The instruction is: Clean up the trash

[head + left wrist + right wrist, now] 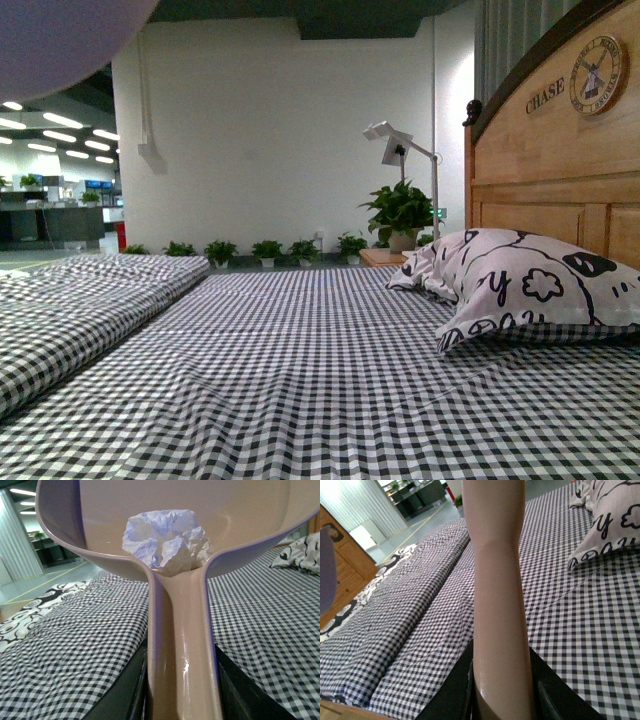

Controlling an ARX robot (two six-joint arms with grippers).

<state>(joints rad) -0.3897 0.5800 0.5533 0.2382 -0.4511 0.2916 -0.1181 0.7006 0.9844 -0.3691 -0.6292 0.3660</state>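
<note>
The trash (167, 540), a crumpled white paper wad, lies inside the pinkish dustpan (100, 525), at the mouth of its handle. My left gripper (180, 690) is shut on the dustpan handle (180, 645), with the pan held up above the checked bed. My right gripper (502, 695) is shut on the brush handle (497, 580), a pale pink shaft running up out of the right wrist view; its bristles are out of view. A pale blurred edge of the dustpan (60, 40) shows in the front view's upper left corner.
The bed has a black and white checked sheet (300, 380). A folded checked quilt (80, 310) lies along the left. A white pillow with black drawings (520, 285) rests against the wooden headboard (560, 180) at the right. Potted plants (265, 250) line the far wall.
</note>
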